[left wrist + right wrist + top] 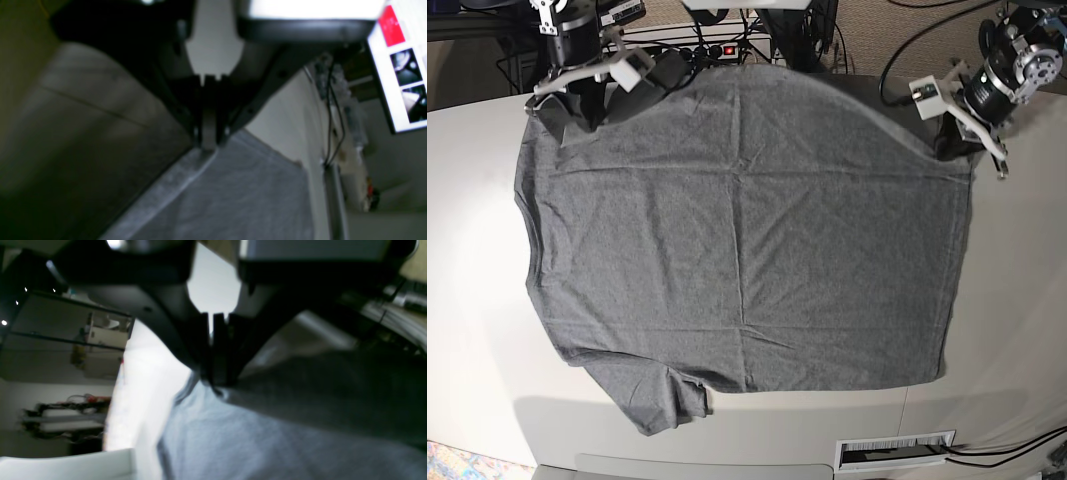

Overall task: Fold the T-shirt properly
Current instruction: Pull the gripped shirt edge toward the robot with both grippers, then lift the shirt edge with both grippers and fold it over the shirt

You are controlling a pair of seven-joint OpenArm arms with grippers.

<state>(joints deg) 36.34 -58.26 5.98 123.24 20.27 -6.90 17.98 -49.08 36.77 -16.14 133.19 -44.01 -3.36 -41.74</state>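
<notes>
A heather-grey T-shirt (pixel 747 240) lies spread almost flat across a white table (pixel 1017 300), one short sleeve crumpled at the table's near edge, its far edge lifted high where two robot arms grip it. The likely trouble from here: the soft cloth could slip out of one pinch as the arms carry the far edge forward over the shirt, leaving a crooked, one-sided fold; or the two arms could travel unevenly and drag the whole shirt across the table, bunching the wrinkled fabric instead of folding it. The left gripper (pixel 208 145), at the shirt's far corner by the hem, has its fingers pressed together, pinching the thick hemmed edge. The right gripper (pixel 218 383), at the shirt's far corner near the other sleeve, likewise has its fingers clamped tight on a fold of grey fabric.
</notes>
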